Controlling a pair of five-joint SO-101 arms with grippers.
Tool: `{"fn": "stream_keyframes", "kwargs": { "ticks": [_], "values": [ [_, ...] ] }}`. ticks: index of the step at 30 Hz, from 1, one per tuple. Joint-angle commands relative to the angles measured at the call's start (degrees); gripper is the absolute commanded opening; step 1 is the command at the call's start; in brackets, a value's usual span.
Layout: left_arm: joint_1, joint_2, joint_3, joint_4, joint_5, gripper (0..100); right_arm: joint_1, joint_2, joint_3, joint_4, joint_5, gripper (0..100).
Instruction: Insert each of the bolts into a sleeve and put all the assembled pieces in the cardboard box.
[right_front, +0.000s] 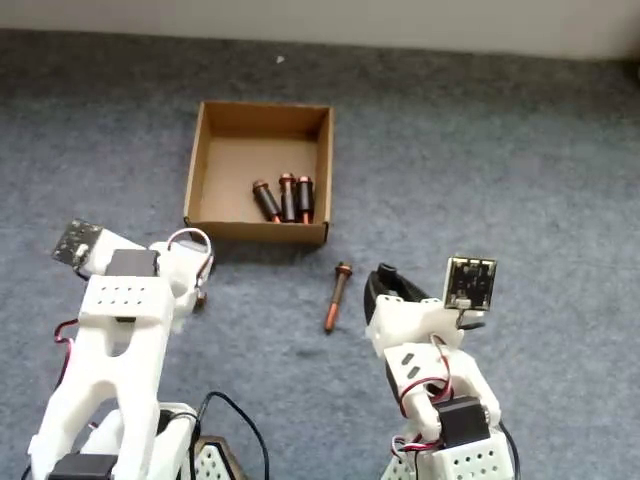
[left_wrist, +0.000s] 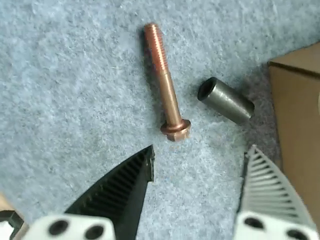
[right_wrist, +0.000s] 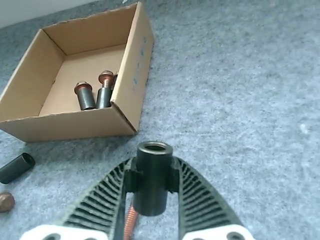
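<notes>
Grey and carpeted, the worktop (right_front: 520, 150) carries everything. Nearest, the left claw (left_wrist: 197, 161) hangs wide open and empty over a copper bolt (left_wrist: 167, 95) that lies flat with its head toward the claw. A loose sleeve (left_wrist: 226, 101) lies just beside the bolt, not touching it, close to the box corner. The right claw (right_wrist: 151, 167) is clamped around a second sleeve (right_wrist: 152, 182), one open end standing clear of the fingertips. A copper thread shows beneath it, probably the other bolt (right_front: 337, 297) lying between the arms, though I cannot tell if it touches that sleeve. Farthest, the box (right_front: 215, 150) holds three assembled pieces (right_front: 286, 198) side by side near its front wall.

Two bolts look unsleeved, so the fitting is the risk. The held sleeve is round and smooth, and a bolt pushed in off-axis could catch its thread on the rim and twist the sleeve in the grip. On the left, closing on the bolt could nudge the loose sleeve and set it rolling.
</notes>
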Motion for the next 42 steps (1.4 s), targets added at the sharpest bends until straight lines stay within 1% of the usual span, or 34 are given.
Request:
{"fn": "stream_keyframes", "kwargs": {
  "ticks": [1, 11, 16, 20, 22, 24, 27, 29, 32, 35, 39, 40, 42],
  "values": [
    [2.33, -1.54, -0.40, -0.53, 0.88, 36, 0.75, -0.92, -0.31, -1.27, 0.53, 0.5],
    [2.07, -1.54, -0.75, -0.53, -0.35, 36, 0.75, -0.92, -0.31, -1.27, 0.53, 0.5],
    [2.07, -1.63, -0.75, -0.53, -10.64, 36, 0.75, -0.92, -0.40, -1.27, 0.53, 0.5],
    [1.98, -1.63, -0.84, -0.44, -15.82, 36, 0.75, -0.92, -0.40, -1.27, 0.53, 0.5],
    [1.98, -1.63, -0.84, -0.35, -19.87, 36, 0.75, -0.92, -0.40, -1.27, 0.53, 0.5],
    [1.98, -1.63, -1.45, 1.58, -25.58, 36, 0.75, -0.92, -0.40, -1.27, 0.53, 0.5],
    [1.63, -1.63, -5.32, 8.00, -36.13, 36, 0.75, -0.92, -0.40, -1.27, 0.53, 0.5],
    [0.31, -1.63, -8.75, 12.40, -44.04, 36, 0.75, -0.92, -0.40, -1.27, 0.53, 0.5],
    [-2.68, -1.63, -12.97, 16.62, -56.09, 36, 0.75, -0.92, -0.40, -1.27, 0.53, 0.5],
    [-5.23, -1.63, -14.90, 18.29, -70.07, 36, 0.75, -0.92, -0.40, -1.27, 0.53, 0.5],
    [-8.13, -1.54, -14.81, 17.85, -92.57, 36, 0.75, -0.92, -0.40, -1.27, 0.53, 0.5],
    [-8.48, -1.54, -14.81, 17.85, -97.23, 36, 0.75, -0.92, -0.40, -1.27, 0.53, 0.5],
    [-8.57, -1.54, -14.81, 17.85, -103.56, 36, 0.75, -0.92, -0.40, -1.27, 0.53, 0.5]
  ]
}}
